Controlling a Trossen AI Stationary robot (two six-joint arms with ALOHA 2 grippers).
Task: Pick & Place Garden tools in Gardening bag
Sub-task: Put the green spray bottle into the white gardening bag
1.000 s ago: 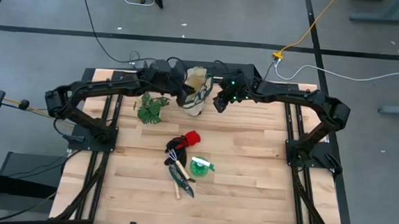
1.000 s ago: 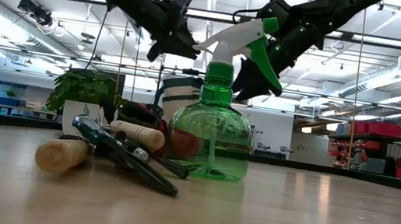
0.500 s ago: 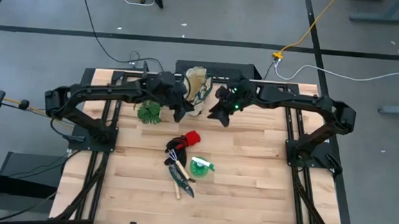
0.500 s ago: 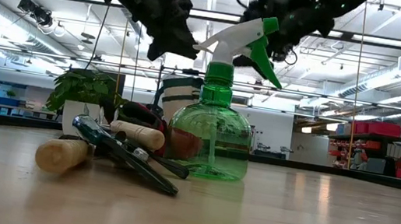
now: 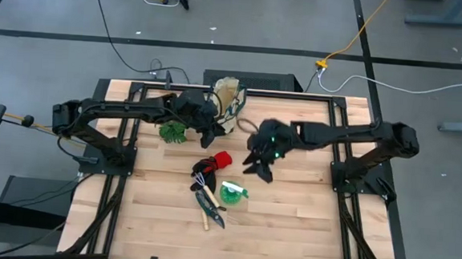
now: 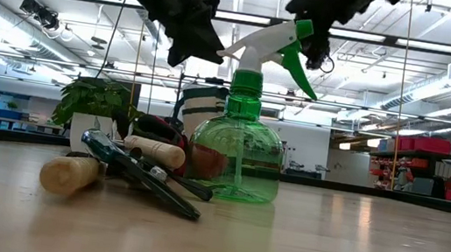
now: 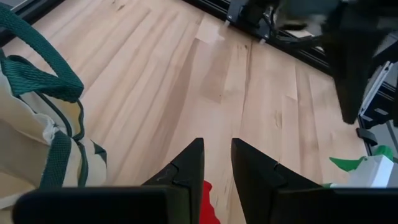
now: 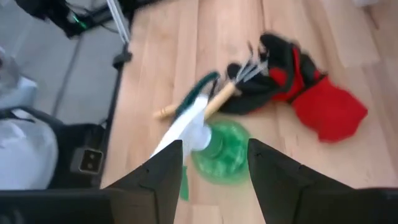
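The beige gardening bag with green trim stands at the table's far middle; it also shows in the left wrist view. Nearer lie the red-and-black glove, the wooden-handled rake, the dark shears and a green spray bottle, which stands upright. My left gripper hangs just near of the bag, slightly open and empty. My right gripper hangs above the table to the right of the glove, open and empty; the bottle shows between its fingers, far below them.
A leafy plant sprig in a white pot stands left of the bag, close to my left arm. Bare wood lies to the right of the tools and along the near edge. Black frame rails run along both sides of the table.
My right gripper has left the bag's right side and swung toward the near edge, ending above the table beside the glove and bottle. My left gripper has moved a little toward the near edge, off the bag's left side. The tools have stayed put.
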